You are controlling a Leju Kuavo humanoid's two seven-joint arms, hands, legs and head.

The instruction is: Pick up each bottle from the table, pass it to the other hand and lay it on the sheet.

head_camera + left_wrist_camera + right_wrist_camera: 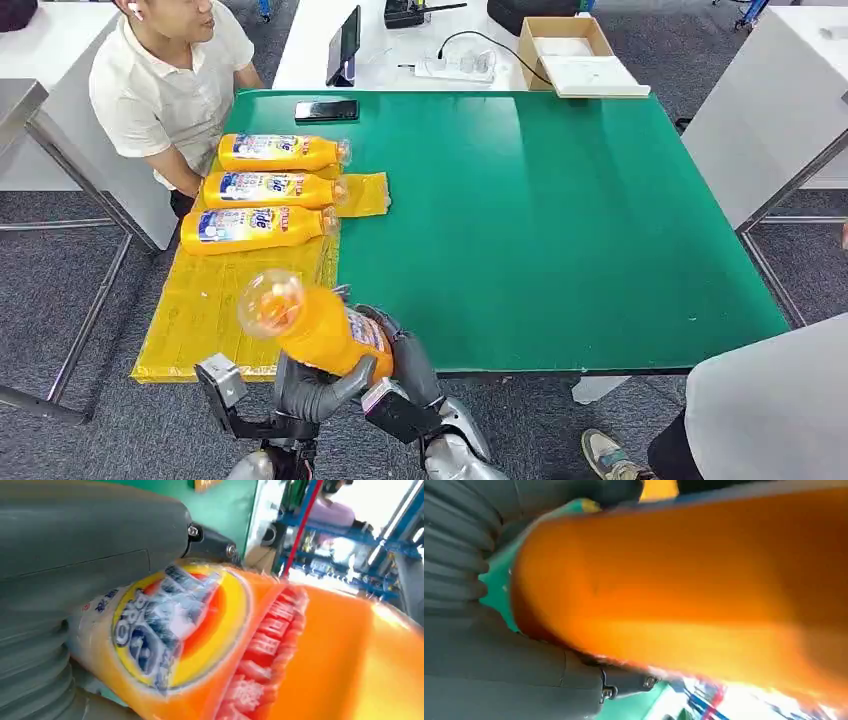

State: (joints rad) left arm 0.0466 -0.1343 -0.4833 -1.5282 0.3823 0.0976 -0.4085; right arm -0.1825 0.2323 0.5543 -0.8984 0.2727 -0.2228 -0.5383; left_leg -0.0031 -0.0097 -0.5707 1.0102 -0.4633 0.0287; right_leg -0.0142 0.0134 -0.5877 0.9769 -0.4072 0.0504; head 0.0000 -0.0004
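the left hand closes its fingers on one orange bottle [320, 330], three bottles [270, 188] lying on the yellow sheet [215, 305].

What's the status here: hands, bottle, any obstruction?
Both robot hands, left and right, on one orange plastic detergent bottle, mid-handover. Three like bottles lying on yellow sheet. Seated person beside sheet, hands clear.

- A person in a white shirt [160, 85] sits beside the green table [560, 220].
- A black phone [326, 110] lies on it.
- An open cardboard box [570, 52] stands behind.
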